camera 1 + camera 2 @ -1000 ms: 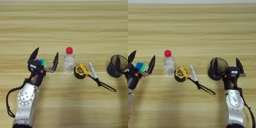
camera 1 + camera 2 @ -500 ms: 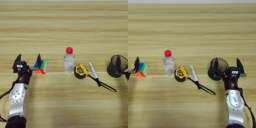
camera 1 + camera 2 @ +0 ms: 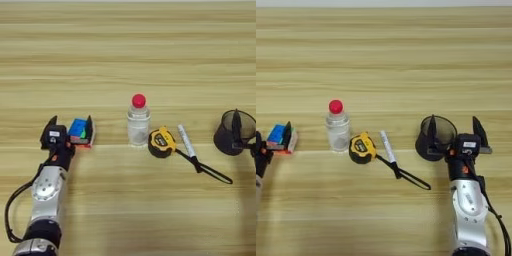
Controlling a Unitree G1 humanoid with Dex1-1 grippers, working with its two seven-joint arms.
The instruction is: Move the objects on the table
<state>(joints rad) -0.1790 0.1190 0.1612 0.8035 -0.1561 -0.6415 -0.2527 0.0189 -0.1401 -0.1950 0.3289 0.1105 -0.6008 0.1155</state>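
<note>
1. While the left gripper [image 3: 70,132] stands with jaws spread, right finger over the multicoloured puzzle cube [image 3: 80,131], closing comes next, I'd judge
2. Right gripper [image 3: 455,134] – jaws wide, one finger in front of the dark translucent cup [image 3: 434,137]
3. Mid-table [image 3: 128,60]: clear ribbed bottle [image 3: 138,123], rounded tape measure [image 3: 161,142], slim marker [image 3: 186,141] – smooth plank grain

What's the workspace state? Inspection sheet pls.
Surface: wooden table, plank grain.
Job's things: bottle upright; tape measure beside it, strap trailing right; marker lying flat; cup upright, mouth up; puzzle cube far left.
Clutter: nothing seen.
Grippers: left tool open, right finger over the cube; right tool open, one finger in front of the cup.
Cables: black cable along each arm.
Surroundings: nothing seen.
</note>
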